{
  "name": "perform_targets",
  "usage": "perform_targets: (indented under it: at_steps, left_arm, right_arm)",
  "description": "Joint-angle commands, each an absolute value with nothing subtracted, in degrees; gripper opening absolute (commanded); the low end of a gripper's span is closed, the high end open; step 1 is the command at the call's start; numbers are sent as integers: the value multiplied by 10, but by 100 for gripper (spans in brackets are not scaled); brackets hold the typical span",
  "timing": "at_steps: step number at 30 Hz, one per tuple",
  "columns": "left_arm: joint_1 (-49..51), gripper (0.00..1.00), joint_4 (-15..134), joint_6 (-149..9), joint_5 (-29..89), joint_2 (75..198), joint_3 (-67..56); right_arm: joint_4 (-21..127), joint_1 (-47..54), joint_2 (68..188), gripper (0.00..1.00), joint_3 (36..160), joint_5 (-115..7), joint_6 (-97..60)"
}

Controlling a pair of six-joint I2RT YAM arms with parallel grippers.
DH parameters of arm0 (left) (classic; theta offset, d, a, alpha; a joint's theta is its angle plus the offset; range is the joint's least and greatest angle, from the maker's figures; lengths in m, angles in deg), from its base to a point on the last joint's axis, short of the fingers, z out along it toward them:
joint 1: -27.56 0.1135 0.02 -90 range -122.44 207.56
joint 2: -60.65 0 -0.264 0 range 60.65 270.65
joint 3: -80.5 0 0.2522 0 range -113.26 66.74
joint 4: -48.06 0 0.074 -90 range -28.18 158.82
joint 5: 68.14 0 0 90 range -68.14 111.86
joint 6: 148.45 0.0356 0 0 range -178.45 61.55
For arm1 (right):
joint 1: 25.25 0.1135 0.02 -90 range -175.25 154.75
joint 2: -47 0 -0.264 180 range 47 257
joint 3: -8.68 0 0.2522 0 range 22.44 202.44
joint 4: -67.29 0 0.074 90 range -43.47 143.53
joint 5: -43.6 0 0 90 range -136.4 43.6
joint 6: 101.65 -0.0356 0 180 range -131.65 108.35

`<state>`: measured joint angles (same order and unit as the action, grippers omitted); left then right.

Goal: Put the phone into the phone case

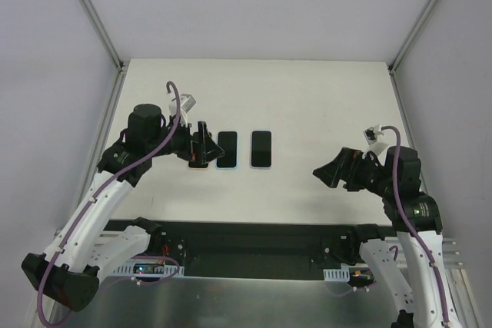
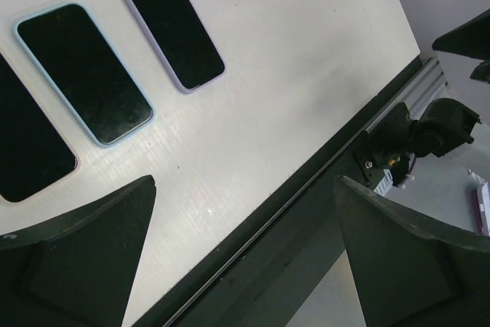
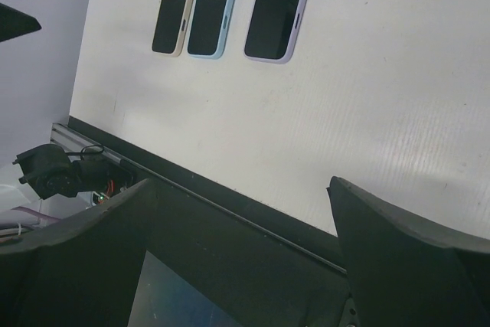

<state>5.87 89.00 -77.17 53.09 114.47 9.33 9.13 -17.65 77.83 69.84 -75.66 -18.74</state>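
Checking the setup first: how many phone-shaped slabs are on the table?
3, in one row: a cream-edged one leftmost, a blue-edged one in the middle, a lavender-edged one rightmost. None seem hidden.

Both arms bend inward toward each other, the left claw [image 1: 201, 146] and right claw [image 1: 323, 171] spread wide.

Table [image 1: 307, 97]: white sheet, matt, finely ribbed like corrugated plastic.
Lilac phone [image 3: 279, 9]: glossy black glass face; smooth, satin rim that looks like soft plastic.
Blue phone [image 3: 213, 7]: same glossy face, smooth pale rim.
Cream phone [image 3: 171, 11]: glossy face, matt rim.
Rail [image 2: 402, 96] along the near edge: nearly black, dull sheen.
Left gripper [image 2: 243, 189]: fingers [image 2: 84, 258] of matt black plastic, faintly grainy.
Right gripper [image 3: 243, 185]: fingers [image 3: 398, 250] likewise matt black plastic.
Back wall [image 1: 254, 5]: plain white, matt.
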Motion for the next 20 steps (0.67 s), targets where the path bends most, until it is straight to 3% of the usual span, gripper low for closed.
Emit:
perform_targets:
  at_steps: [1,20]
  left_arm:
    - [59,99,845,-778,525,1106,143]
    - [59,99,805,-803,564,1069,187]
  right_arm:
    - [85,-174,755,96,718,-736,-224]
    - [84,-173,720,96,720,-742,-228]
